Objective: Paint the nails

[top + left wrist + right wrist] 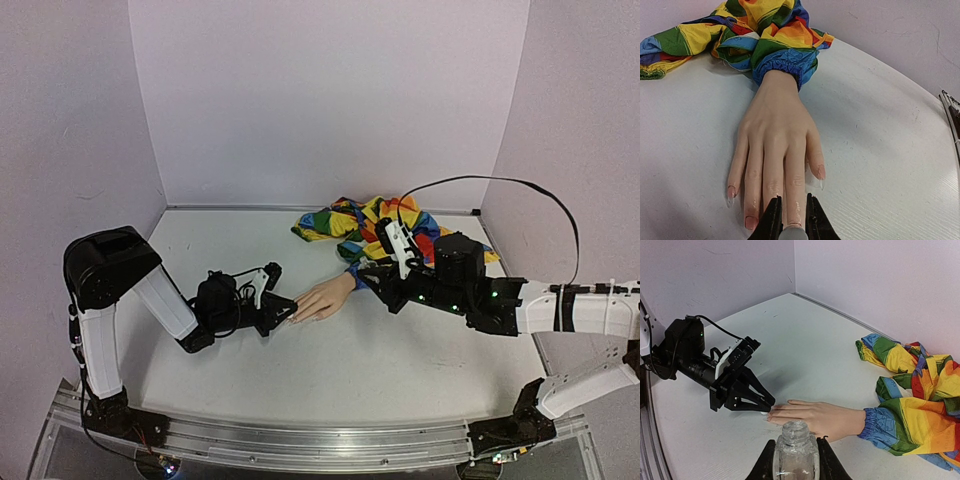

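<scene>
The peach mannequin hand (322, 300) lies palm down on the white table, its wrist in a rainbow patchwork sleeve (365, 222). In the left wrist view the fingers point towards me, and the nails (750, 222) show pink tints at the tips. My left gripper (792, 200) hovers over a middle fingertip. It is shut on a pale rounded brush cap (793, 233); the bristles are hidden. My right gripper (795, 442) is shut on a small clear bottle (795, 455) with an open neck, held just beside the hand (820, 417). The left gripper (765, 404) faces it there.
The sleeve's bunched cloth (920, 405) spreads to the back right, near the rear wall. Purple walls enclose the table on three sides. A metal rail (300, 440) runs along the near edge, and a black cable (520, 185) arcs over the right arm.
</scene>
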Available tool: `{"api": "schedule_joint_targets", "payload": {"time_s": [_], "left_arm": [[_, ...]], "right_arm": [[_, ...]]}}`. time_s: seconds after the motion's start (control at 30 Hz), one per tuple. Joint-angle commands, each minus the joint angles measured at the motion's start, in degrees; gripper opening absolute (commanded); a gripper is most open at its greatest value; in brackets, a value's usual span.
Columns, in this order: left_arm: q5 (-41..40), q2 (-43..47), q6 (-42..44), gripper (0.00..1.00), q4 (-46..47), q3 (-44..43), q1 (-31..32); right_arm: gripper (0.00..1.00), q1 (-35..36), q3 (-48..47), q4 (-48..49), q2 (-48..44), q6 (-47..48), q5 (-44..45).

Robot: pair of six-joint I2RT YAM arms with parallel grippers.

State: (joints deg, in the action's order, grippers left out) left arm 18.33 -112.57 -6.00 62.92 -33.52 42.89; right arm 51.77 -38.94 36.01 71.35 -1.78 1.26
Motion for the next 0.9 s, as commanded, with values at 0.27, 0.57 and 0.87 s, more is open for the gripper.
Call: {"api": "schedule_joint_targets", "payload": {"time_s": [0.27, 0.57, 0.87], "left_arm": [[0.7, 1.7, -0.4, 0.00, 1.5, 1.6, -0.3], [0.0, 5.6, -0.6, 0.00, 1.3, 4.1, -0.3], [0.2, 7.7, 0.2, 0.00, -0.3, 1.5, -0.3]], "right_arm": [[0.00, -0.3, -1.2, 4.0, 0.4, -0.7, -0.7], [0.00, -0.3, -1.7, 4.1, 1.0, -0.8, -0.8], [0.00, -0.3, -1.0, 4.6, 0.8, -1.2, -0.8]]}}
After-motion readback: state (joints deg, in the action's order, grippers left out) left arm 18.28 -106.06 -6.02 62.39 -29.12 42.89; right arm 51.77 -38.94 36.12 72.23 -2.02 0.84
